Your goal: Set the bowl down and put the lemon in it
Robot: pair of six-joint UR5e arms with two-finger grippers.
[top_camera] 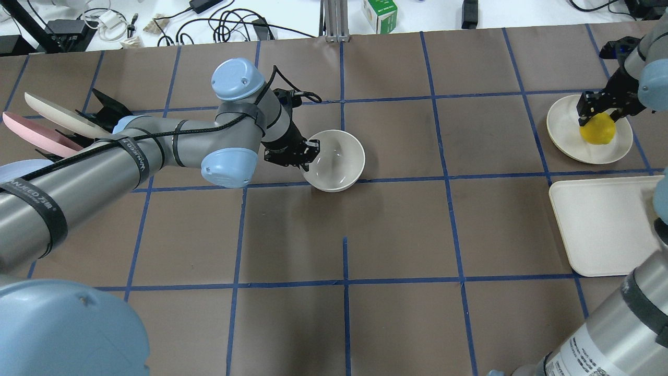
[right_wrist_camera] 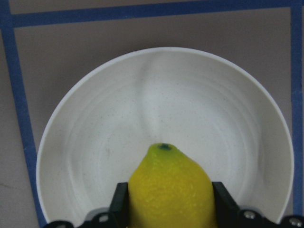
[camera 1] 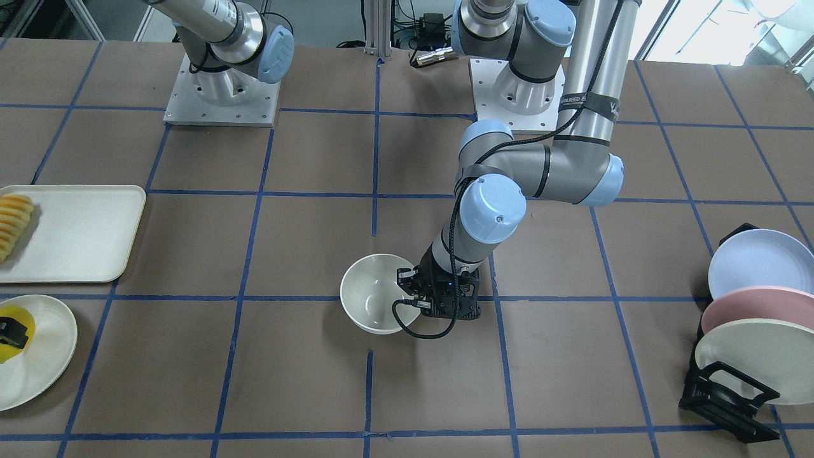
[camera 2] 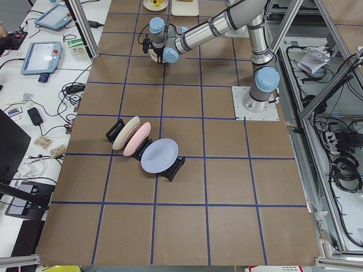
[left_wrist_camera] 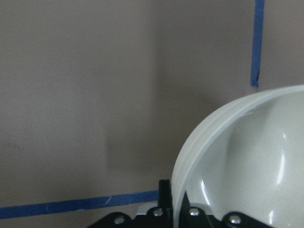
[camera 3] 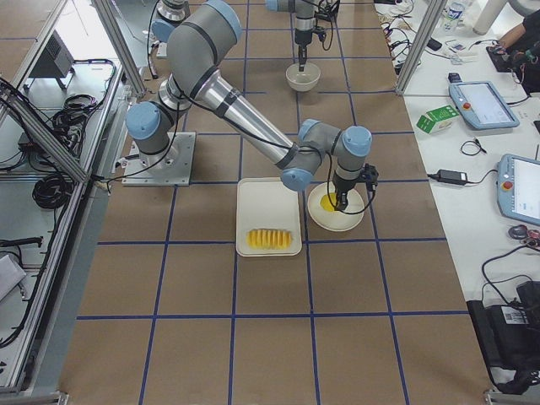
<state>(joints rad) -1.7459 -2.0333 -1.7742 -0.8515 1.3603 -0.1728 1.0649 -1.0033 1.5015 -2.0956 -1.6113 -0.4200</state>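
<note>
A: Where's the bowl (top_camera: pixel 339 162)?

B: Upright near the middle of the counter (top_camera: pixel 396 235), just left of the centre tape line, with its mouth up and nothing in it. I can't tell whether its base has touched down.

A: Why is it held by the edge?

B: The left hand (top_camera: pixel 311 151) pinches the rim on the bowl's left side, one finger inside the wall and one outside, closed tight on it. My guess is that a rim grip keeps the mouth level and leaves the hollow free for what goes in next.

A: And the lemon (top_camera: pixel 598 129)?

B: Far right, over the flat plate (top_camera: pixel 566 130), well apart from the bowl. The right hand (top_camera: pixel 600 112) comes straight down on it, with its fingers pressed against both flanks and a pointed end poking out between them. Lifted or resting, I can't say.

A: Why grip it across the middle?

B: Probably because the flanks give the fingers a broad seat. An oval gripped by its tips would likely slip.

A: Anything else around?

B: The tray (top_camera: pixel 600 230) lies just on the near side of the plate. The rack (camera 1: pixel 753 426) of big plates stands at the left, beside the left arm.
</note>
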